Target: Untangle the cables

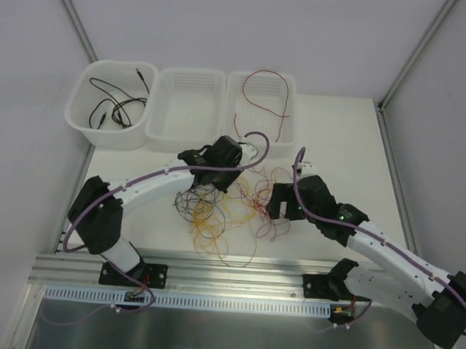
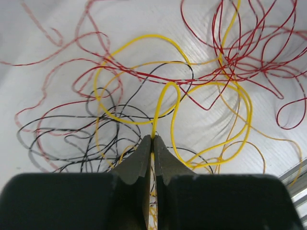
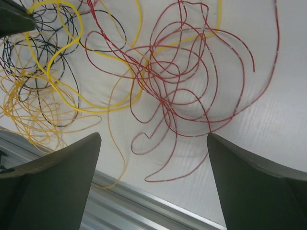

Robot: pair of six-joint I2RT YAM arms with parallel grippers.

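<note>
**One yellow cable [image 2: 165, 93] pinched by the left gripper [image 2: 152, 139]**

The cables [image 1: 224, 209] lie in a loose pile of red, yellow and black loops on the white table [image 1: 342, 148], between the two arms and near the metal rail [image 1: 236, 277] at the front edge. In the top view the black loops sit mostly toward the left of the pile, the yellow in the middle and the red toward the right.

The left gripper's fingers are pressed together on the yellow cable, which rises from the tips in a narrow loop and then curves away over the other strands.

The right gripper [image 3: 153, 136] has its fingers spread wide. It hangs over the red loops, and nothing lies between its fingers.

Three white baskets stand in a row along the far edge. The left basket [image 1: 111, 137] holds a black cable [image 1: 116, 104]. The right basket [image 1: 262, 75] holds a red cable [image 1: 270, 110]. The middle basket [image 1: 186, 103] stands between them, touching both.
</note>
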